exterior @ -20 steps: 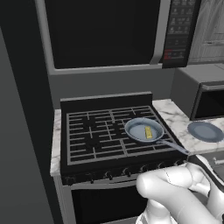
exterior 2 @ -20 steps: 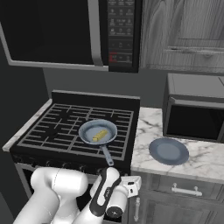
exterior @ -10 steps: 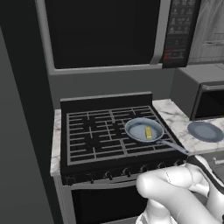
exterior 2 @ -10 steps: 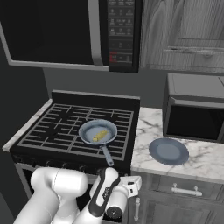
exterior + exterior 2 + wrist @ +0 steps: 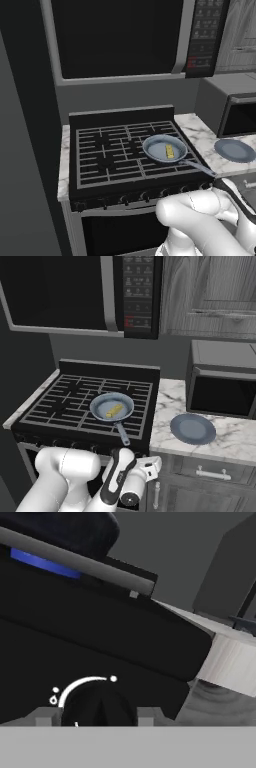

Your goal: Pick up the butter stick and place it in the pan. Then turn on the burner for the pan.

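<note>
1. Facing the black stove front, my gripper (image 5: 94, 721) sits low at a round black burner knob (image 5: 100, 708), its two grey tips either side of the knob; whether they pinch it I cannot tell.
2. Up on the grate, the small yellow butter stick (image 5: 114, 410) already lies inside the round grey-blue frying pan (image 5: 102, 404).
3. That pan's long dark handle (image 5: 121, 432) juts over the stove's front edge, above my wrist, so room overhead is tight.
</note>
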